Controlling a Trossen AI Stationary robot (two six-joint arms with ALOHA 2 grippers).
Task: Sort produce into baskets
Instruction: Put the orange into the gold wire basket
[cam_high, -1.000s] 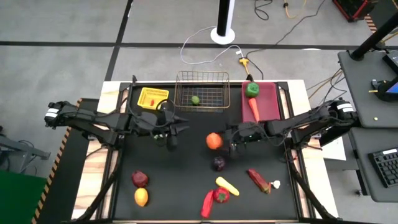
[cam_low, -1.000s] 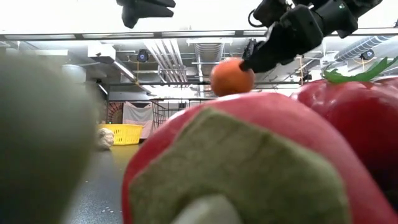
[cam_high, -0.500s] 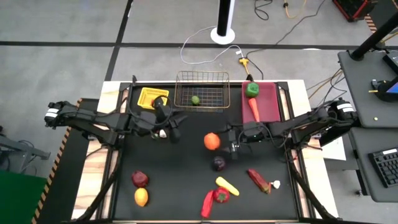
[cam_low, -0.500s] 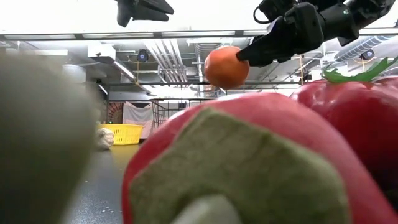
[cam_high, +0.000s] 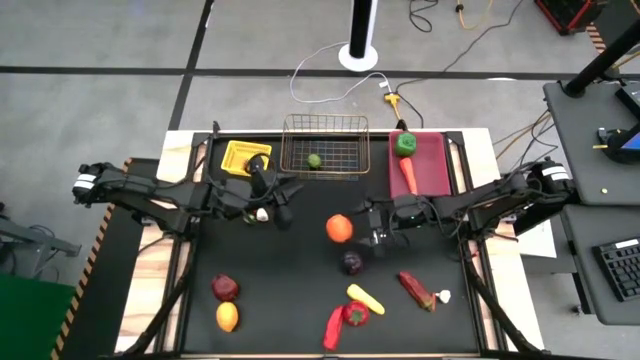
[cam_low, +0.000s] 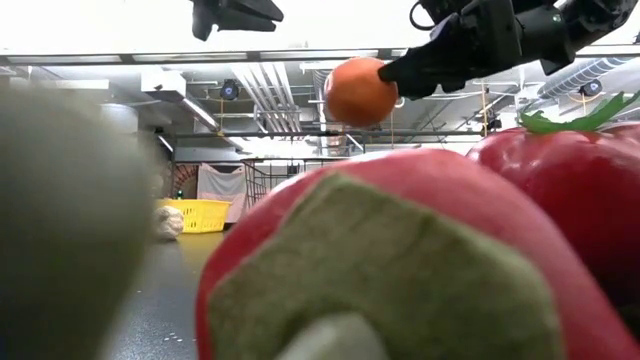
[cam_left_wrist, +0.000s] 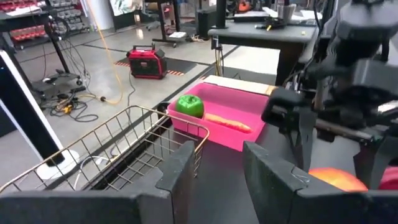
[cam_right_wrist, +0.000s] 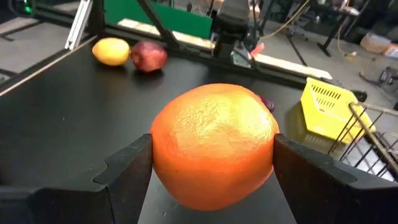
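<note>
orange (cam_high: 339, 228): held off the table between the right gripper's (cam_high: 356, 226) two fingers, in front of the wire basket (cam_high: 324, 146) and a little toward the pink bin (cam_high: 421, 163)
right gripper jaws: spread wide, closed against both sides of the orange; the right wrist view shows it filling the gap
left gripper (cam_high: 277, 212): in front of the wire basket, toward the yellow tray (cam_high: 245, 157); jaws narrow, nothing between them in the left wrist view
step in hand: carrying the orange, as I judge; it hangs clear of the tabletop in the low view
next move: bring it over one of the three baskets and let go; the frames do not say which basket is meant
wire basket contents: one small green fruit (cam_high: 314, 160)
pink bin contents: green pepper (cam_high: 405, 144) and carrot (cam_high: 408, 176)
yellow tray: cannot tell if anything is in it, the left arm covers part
left on the table: purple piece (cam_high: 352, 263) just in front of the orange; farther from the wire basket a dark red apple (cam_high: 225, 288), lemon (cam_high: 227, 316) and a red and yellow cluster (cam_high: 352, 308)
only the low view shows: the orange's height above the table
only the high view shows: all three baskets together
</note>
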